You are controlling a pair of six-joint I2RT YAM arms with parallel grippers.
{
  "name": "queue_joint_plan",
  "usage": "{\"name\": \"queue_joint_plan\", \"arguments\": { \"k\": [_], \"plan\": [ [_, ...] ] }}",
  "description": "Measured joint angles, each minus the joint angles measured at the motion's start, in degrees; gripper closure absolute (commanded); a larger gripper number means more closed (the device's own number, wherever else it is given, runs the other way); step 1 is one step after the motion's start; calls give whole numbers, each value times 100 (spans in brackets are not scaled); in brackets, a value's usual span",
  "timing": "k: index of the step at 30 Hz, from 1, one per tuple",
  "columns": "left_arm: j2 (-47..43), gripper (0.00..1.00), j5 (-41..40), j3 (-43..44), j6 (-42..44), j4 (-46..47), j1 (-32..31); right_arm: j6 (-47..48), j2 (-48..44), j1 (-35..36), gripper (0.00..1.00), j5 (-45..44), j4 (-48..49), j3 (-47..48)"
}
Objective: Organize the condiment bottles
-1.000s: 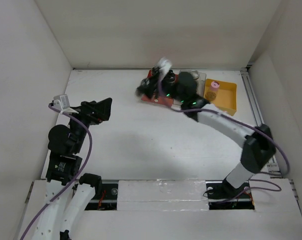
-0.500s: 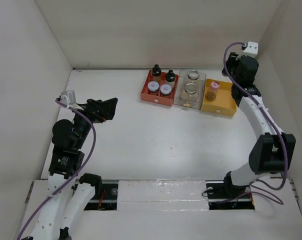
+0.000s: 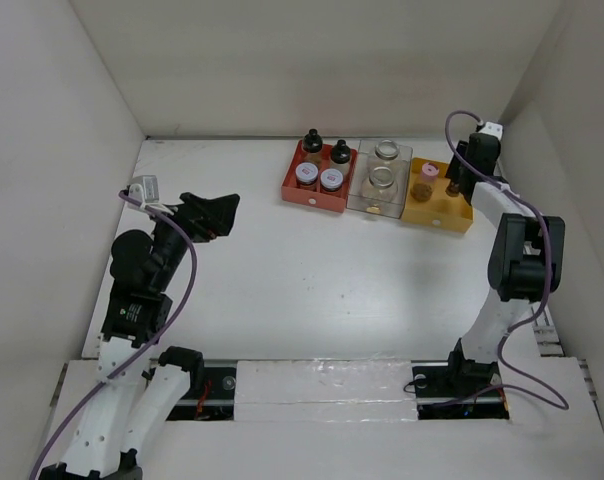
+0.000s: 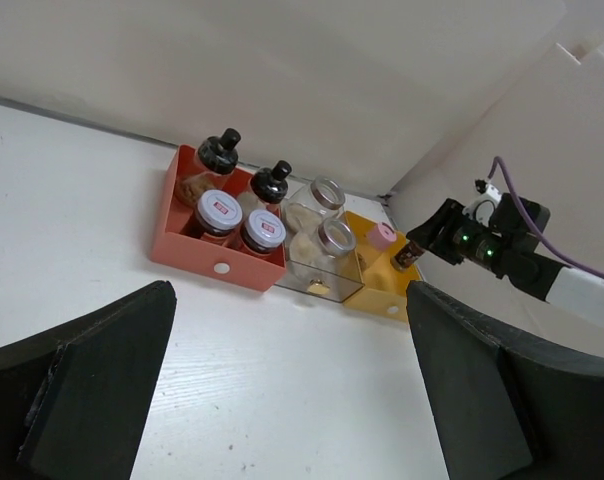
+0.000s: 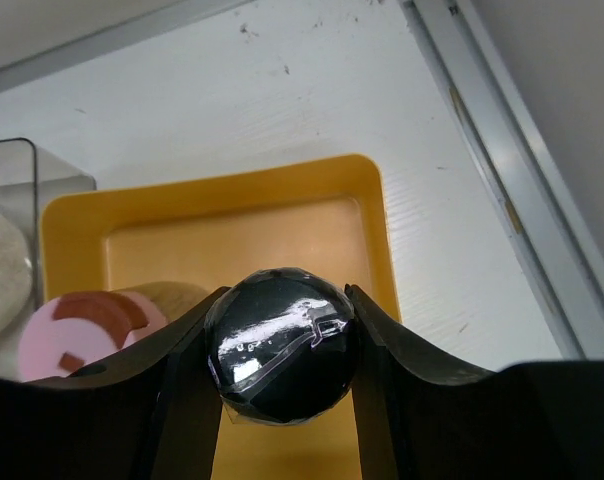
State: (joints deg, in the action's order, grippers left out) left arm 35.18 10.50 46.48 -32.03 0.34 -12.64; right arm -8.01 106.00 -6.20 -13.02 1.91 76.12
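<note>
Black and spread wide, the left gripper (image 4: 287,330) hangs empty over the near-left desk (image 3: 312,270). Farther back, the right gripper (image 5: 282,335) is clamped on the dark slim shaker (image 5: 280,352), jaws pinching just under its glossy cap, over the orange tray (image 5: 367,230) beside the pink-capped bottle (image 5: 77,325). Whether it touches the tray floor is unclear. The shaker looks light, stiff, slick and likely breakable, so a firm hold at the neck, kept upright, suits it. Along the far row stand two glass jars (image 3: 380,182) and four bottles (image 3: 306,173) in the red tray (image 3: 312,198).
</note>
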Motion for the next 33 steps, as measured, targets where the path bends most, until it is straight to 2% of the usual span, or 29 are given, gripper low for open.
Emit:
{"name": "queue_joint_plan", "arguments": {
  "k": [7,19,21,28,33],
  "plan": [
    [136,4,2,0,0,9,0,-2,708,-31,52,98,0,155],
    [177,4,2,0,0,11,0,-133,734,-48,39,192,24,221],
    [177,4,2,0,0,11,0,-157,730,-48,31,208,26,205],
    [177,4,2,0,0,13,0,-216,538,-48,23,229,7,55],
    [170,0,2,0,0,15,0,-232,4,-48,7,234,-4,-15]
  ]
}}
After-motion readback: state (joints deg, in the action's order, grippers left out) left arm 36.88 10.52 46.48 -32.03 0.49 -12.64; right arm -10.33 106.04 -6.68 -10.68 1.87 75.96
